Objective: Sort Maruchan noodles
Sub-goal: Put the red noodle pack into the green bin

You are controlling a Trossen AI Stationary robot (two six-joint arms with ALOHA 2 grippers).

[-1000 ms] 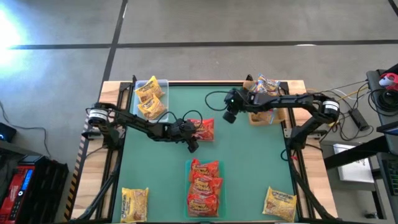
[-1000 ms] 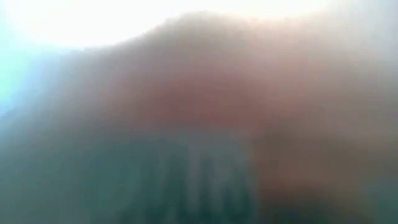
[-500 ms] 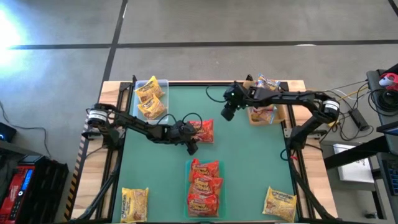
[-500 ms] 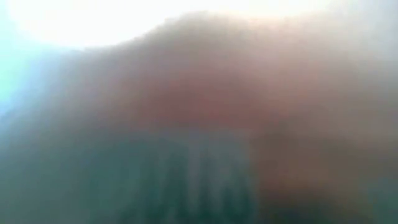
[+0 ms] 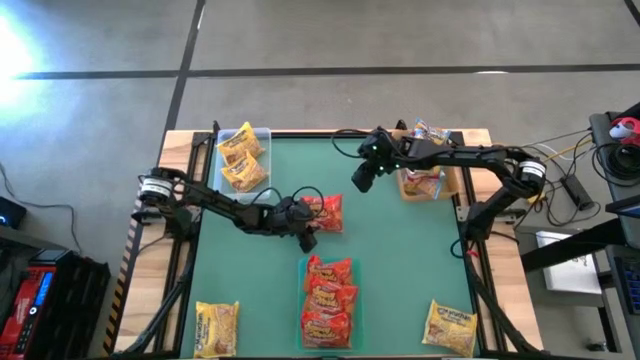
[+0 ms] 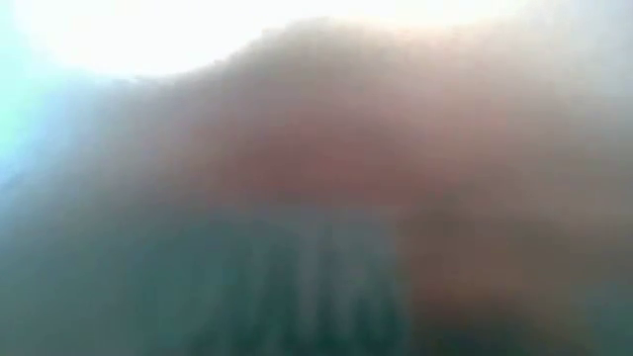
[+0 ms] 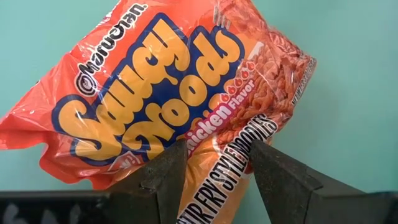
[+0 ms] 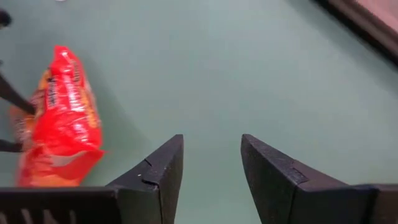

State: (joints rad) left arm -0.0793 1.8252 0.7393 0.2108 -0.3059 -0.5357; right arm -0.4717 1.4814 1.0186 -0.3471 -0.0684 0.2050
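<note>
A red-orange Maruchan packet (image 5: 326, 212) (image 7: 168, 81) is at the middle of the green mat, and my left gripper (image 5: 308, 232) (image 7: 214, 149) is shut on it from its near-left side. The right wrist view shows this packet (image 8: 62, 118) raised on edge. My right gripper (image 5: 358, 180) (image 8: 211, 146) hangs open above bare mat, farther back and to the right, with nothing between its fingers. Other Maruchan packets lie about the table. My left gripper pinches the packet's near edge (image 7: 214, 163) between its two fingers (image 7: 165, 174). The fingers slant down at it from the table's left. The crinkled wrapper bunches up between them, and the rest of the packet reaches away past the fingertips. Whether its far end rests on the mat I cannot tell.
A clear tray (image 5: 264, 134) at the back left holds yellow packets (image 5: 242, 158). A brown tray (image 5: 458, 170) at the back right holds more packets (image 5: 424, 182). Several red-orange packets (image 5: 328, 300) are piled at the near middle. Yellow packets lie near left (image 5: 215, 328) and near right (image 5: 450, 325). The low view is blocked.
My right gripper has moved a little to the left, still near the brown tray, and has rolled about its own axis. My left gripper and the red-orange packet have shifted only slightly.
</note>
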